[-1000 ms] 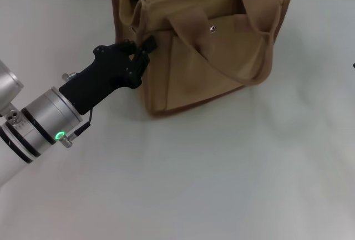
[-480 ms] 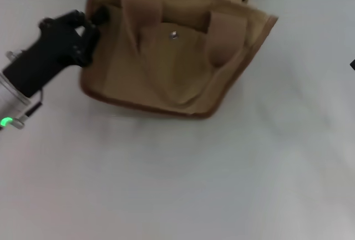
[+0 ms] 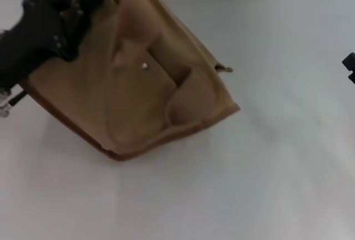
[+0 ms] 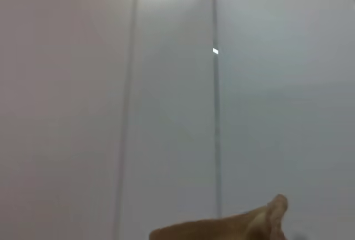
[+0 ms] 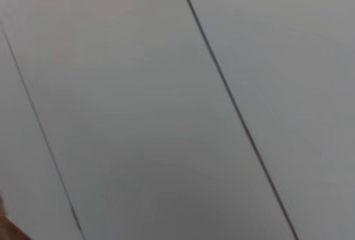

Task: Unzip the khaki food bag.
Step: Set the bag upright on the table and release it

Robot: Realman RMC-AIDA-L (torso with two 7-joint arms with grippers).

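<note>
- White table (image 3: 222,195): the bare surface nearest the robot; nothing lies between the robot and the bag on this side.
- Khaki food bag (image 3: 138,96): lifted and tilted by the left gripper over the left half of the table, its front panel with the silver snap (image 3: 145,66) turned upward. The brown-trimmed base edge (image 3: 166,140) is the part nearest the robot; the top, where the zipper would run, points away and toward the robot's right, and lies out of sight. One strap handle (image 3: 172,104) lies flat on the panel.
- Left gripper (image 3: 75,10): at the bag's far upper-left corner, touching the fabric. Whether its fingers are pinching the fabric or a zipper pull cannot be told, since the black body hides the tips. The left wrist view shows only a small fold of tan cloth (image 4: 260,220) against the wall.
- Governing relation: the bag's long axis runs diagonally from the left gripper toward the near right. Judged from this, a pull along the zipper needs the bag held in place, or it will move with the gripper.
- Right gripper (image 3: 349,65): only a dark edge shows at the table's far right, well apart from the bag; its fingers cannot be judged. The left arm is much the nearer.
</note>
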